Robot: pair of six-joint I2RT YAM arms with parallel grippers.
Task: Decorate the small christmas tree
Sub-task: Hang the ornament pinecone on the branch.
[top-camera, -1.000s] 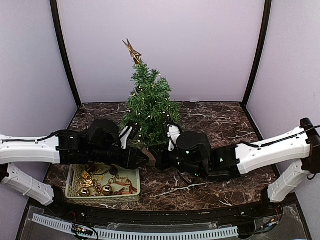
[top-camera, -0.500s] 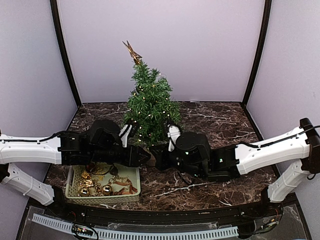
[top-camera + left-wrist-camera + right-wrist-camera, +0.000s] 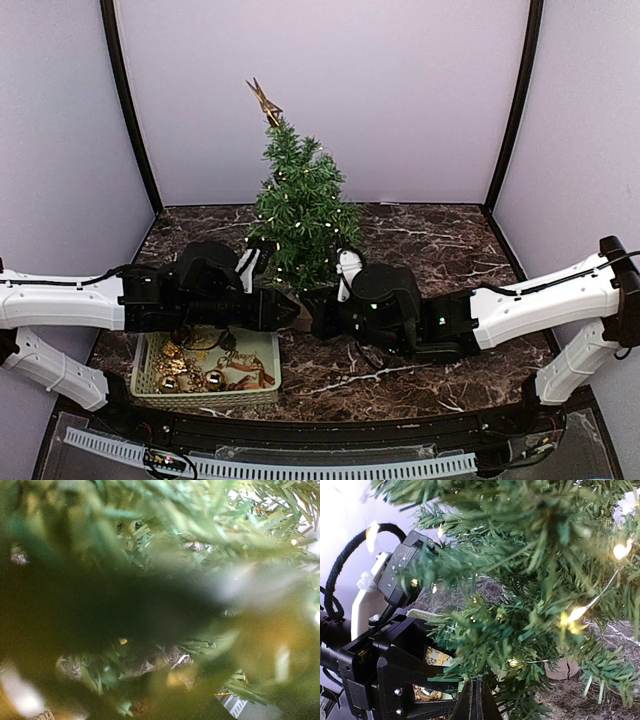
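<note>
The small christmas tree (image 3: 300, 215) stands upright near the middle of the dark marble table (image 3: 420, 240), a gold star topper (image 3: 264, 102) at its tip and small warm lights (image 3: 621, 550) strung through its needles. Its round tan wooden base (image 3: 561, 669) shows under the lowest branches in the right wrist view. Both arms reach in low from either side of the tree, and their tips nearly meet just in front of its trunk, under the bottom boughs. The right gripper (image 3: 312, 308) has its fingers pressed together to a single point, pushed up among the low needles; they seem to pinch nothing, though the foliage hides the very tips. The left gripper (image 3: 284, 308) sits just left of the trunk, touching the lowest branches. Its own camera gives only a blur of green needles close to the lens, and I cannot tell whether its fingers are apart or together. Left of the tree and nearer the arm bases, under the left arm, lies a pale basket (image 3: 143, 378) with gold ornaments (image 3: 190, 372) heaped in it.
</note>
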